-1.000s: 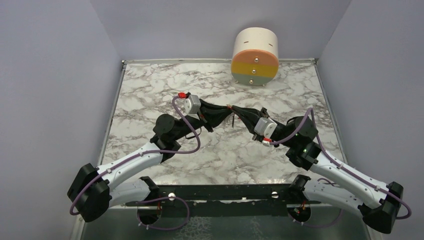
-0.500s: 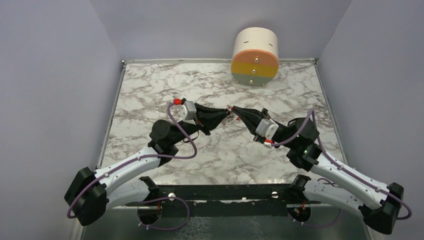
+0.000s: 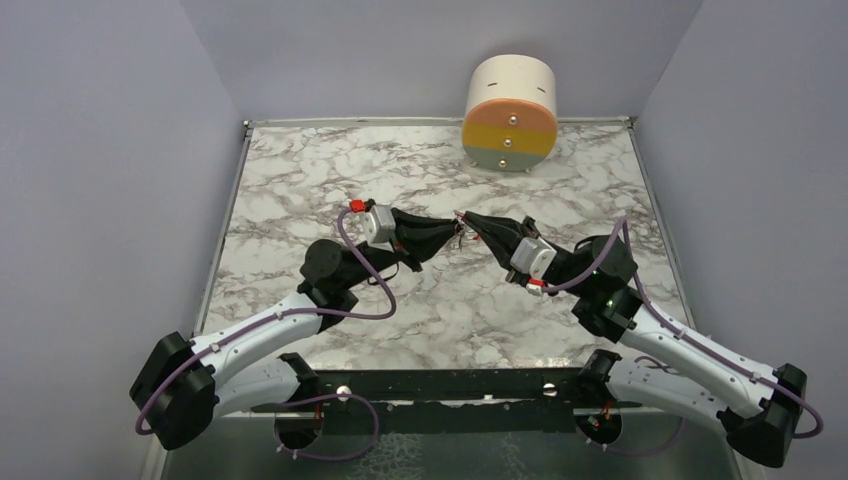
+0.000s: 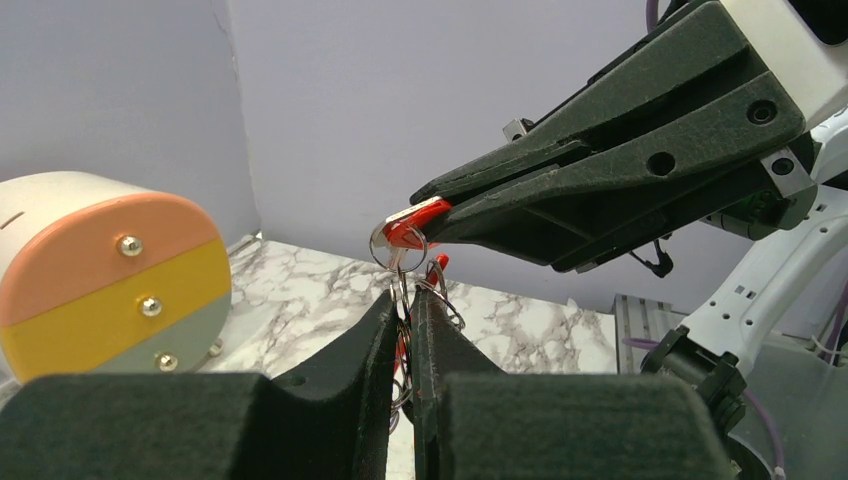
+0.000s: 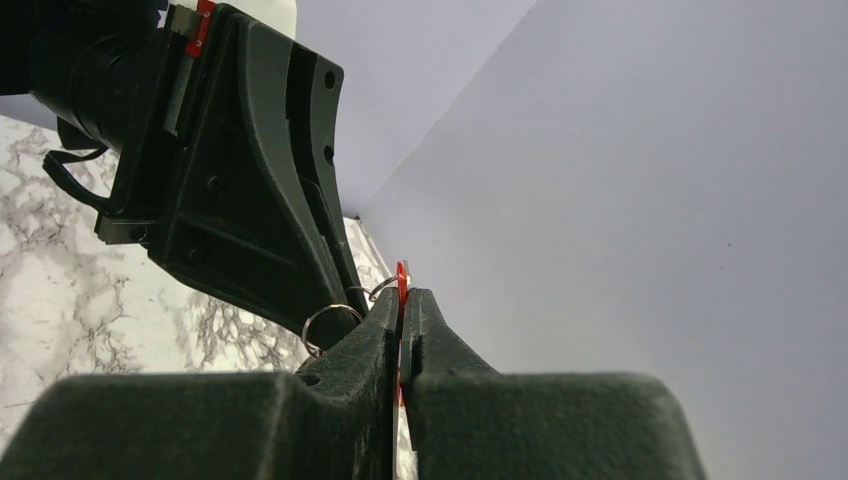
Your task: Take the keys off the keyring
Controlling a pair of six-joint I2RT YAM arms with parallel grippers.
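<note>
While the left claw (image 4: 408,300) pinches the silver link-chain keyring (image 4: 400,280), the right claw (image 4: 425,212), just to its right, pinches the tiny red-headed metal key (image 4: 408,230).

Bright, even, soft light with faint shadows; wrist close-ups slightly soft.

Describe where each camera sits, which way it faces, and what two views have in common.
Top external: above and behind the arms, looking down on the marble table; both arms show, left gripper and right gripper tip to tip.
Left wrist: on the left arm, looking along its own fingers at the right gripper pinching the red-headed key, drawer drum behind.
Right wrist: on the right arm, looking along its own fingers at the left gripper.
Shared: both wrist views show the keyring.
</note>
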